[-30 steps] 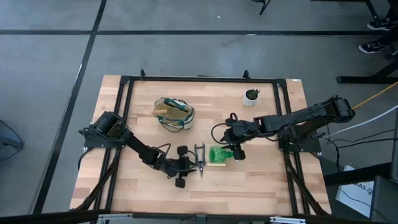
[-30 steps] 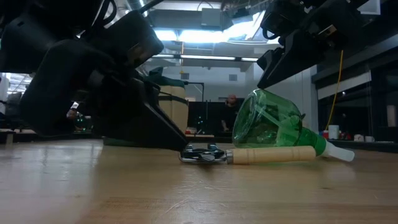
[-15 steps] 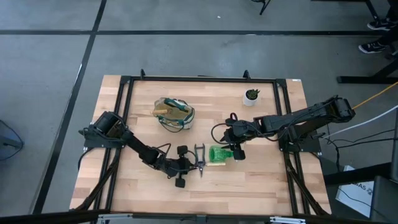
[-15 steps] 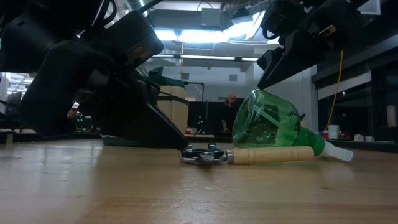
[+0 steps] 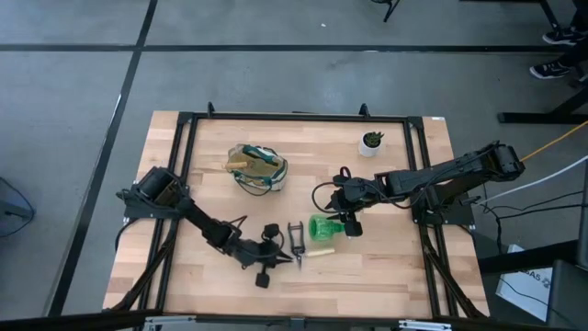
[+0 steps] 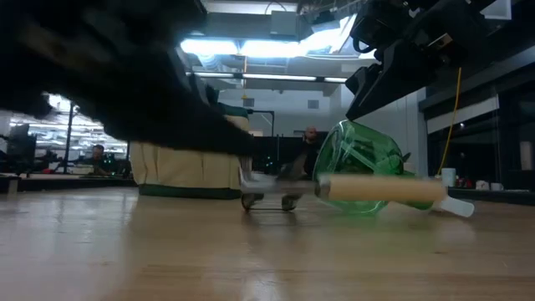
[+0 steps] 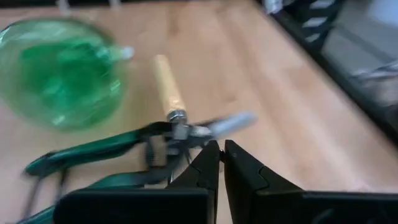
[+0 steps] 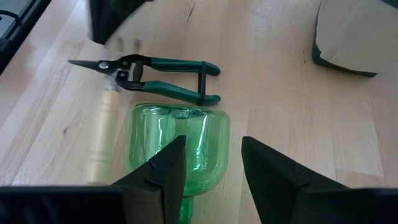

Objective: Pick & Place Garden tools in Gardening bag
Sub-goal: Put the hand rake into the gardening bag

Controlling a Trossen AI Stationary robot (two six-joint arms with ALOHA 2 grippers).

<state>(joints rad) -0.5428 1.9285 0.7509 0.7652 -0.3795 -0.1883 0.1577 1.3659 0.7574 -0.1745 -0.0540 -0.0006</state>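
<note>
Shifted since a second ago: the left tool [image 5: 278,260] is drawn lower in the high view, and the wooden-handled tool [image 6: 380,189] is now seen raised off the bench [image 5: 386,276] in the low view, blurred. Left tool fingers [image 7: 211,163] are pressed together in the left wrist view; whether anything is pinched cannot be told. Pruning shears [image 5: 296,238] are lying on the bench at lower centre of the high view, just beside the left tool, green handles toward the upper edge. Spray bottle [image 5: 324,227] is lying on its side right of the shears, touching or nearly touching the wooden handle. Right tool [image 5: 351,225] is held over the bottle's right end, fingers [image 8: 163,171] spread, straddling the green bottle in the right wrist view, no grip seen. Gardening bag [image 5: 257,167] is standing upper left of centre, well apart from both tools, with wooden-handled items already inside. Potted plant [image 5: 371,142] is at upper right.
</note>
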